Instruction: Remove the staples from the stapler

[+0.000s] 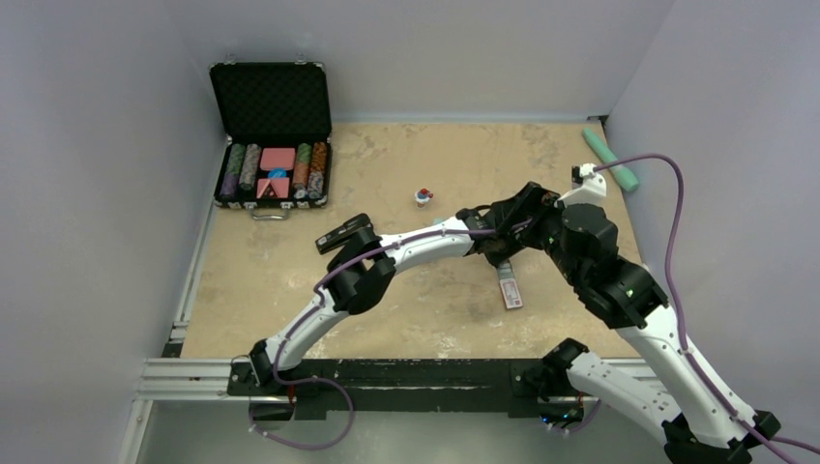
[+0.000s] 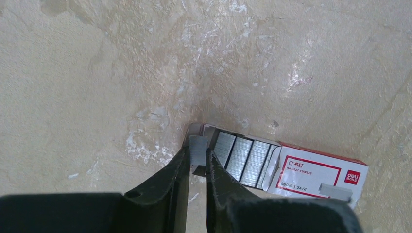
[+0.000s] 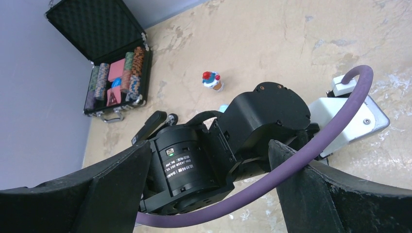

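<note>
In the left wrist view my left gripper (image 2: 198, 160) is shut on the staples (image 2: 198, 149), a short silvery strip held upright between the fingertips. It is just above the table, at the open end of a red-and-white staple packet (image 2: 311, 174) with several silvery strips inside. The packet also shows in the top view (image 1: 510, 290). My right gripper (image 3: 209, 155) is wide open and empty, hovering above the left arm's wrist (image 3: 194, 165). In the top view the two arms overlap right of centre (image 1: 522, 227). The black stapler lies left of centre, partly hidden by the left arm.
An open black case of poker chips (image 1: 271, 135) stands at the back left. A small red-capped bottle (image 1: 423, 197) stands mid-table. A pale teal bar (image 1: 610, 159) lies by the right wall. Grey walls close three sides.
</note>
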Available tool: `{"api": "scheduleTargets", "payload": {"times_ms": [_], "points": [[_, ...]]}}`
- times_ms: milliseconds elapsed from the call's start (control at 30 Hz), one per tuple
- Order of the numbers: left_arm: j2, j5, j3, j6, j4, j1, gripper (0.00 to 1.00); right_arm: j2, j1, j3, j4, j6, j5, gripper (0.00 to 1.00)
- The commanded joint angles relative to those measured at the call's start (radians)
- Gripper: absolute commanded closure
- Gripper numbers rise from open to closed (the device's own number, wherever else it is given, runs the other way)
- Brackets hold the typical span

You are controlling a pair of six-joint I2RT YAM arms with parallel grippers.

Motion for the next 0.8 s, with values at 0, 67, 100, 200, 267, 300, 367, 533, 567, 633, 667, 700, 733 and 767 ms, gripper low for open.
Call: {"api": "scheduleTargets", "payload": {"times_ms": [0,67,100,200,267,300,367,533,567,633,667,700,733,767], "points": [[0.016,0.006,-0.017,0.032,0.038,-0.01,0.92,-0.016,-0.004,-0.002,0.049,0.002,-0.024,0.05],[0.018,0.007,-0.024,0.034,0.038,-0.01,0.92,-0.016,-0.004,-0.002,0.049,0.002,-0.024,0.05],[0.017,0.009,-0.029,0.034,0.039,-0.011,0.92,-0.016,-0.004,-0.002,0.049,0.002,-0.026,0.06],[0.012,0.01,-0.04,0.028,0.038,-0.012,0.92,-0.018,-0.004,-0.003,0.052,0.002,-0.028,0.05],[0.003,0.011,-0.043,0.027,0.035,-0.012,0.92,-0.017,-0.003,-0.004,0.052,0.002,-0.028,0.06],[-0.003,0.01,-0.042,0.026,0.03,-0.012,0.92,-0.017,-0.004,-0.004,0.051,0.002,-0.028,0.05],[-0.015,0.014,-0.045,0.025,0.02,-0.012,0.91,-0.018,-0.003,-0.004,0.05,0.002,-0.028,0.05],[-0.017,0.044,-0.048,0.029,-0.028,-0.012,0.89,-0.02,-0.004,-0.001,0.046,0.002,-0.029,0.06],[-0.017,0.047,-0.054,0.024,-0.033,-0.012,0.89,-0.021,-0.002,-0.002,0.046,0.002,-0.029,0.05],[-0.019,0.065,-0.064,0.01,-0.047,-0.012,0.88,-0.018,-0.004,-0.003,0.047,0.003,-0.028,0.05],[-0.021,0.077,-0.064,0.0,-0.054,-0.012,0.87,-0.018,-0.004,-0.004,0.049,0.004,-0.029,0.05],[-0.023,0.091,-0.064,-0.012,-0.065,-0.012,0.86,-0.018,-0.003,-0.004,0.05,0.004,-0.031,0.06],[-0.025,0.108,-0.063,-0.016,-0.073,-0.012,0.85,-0.016,-0.003,-0.004,0.052,0.004,-0.033,0.06],[-0.029,0.113,-0.066,-0.021,-0.078,-0.013,0.84,-0.015,-0.003,-0.003,0.05,0.004,-0.032,0.05]]}}
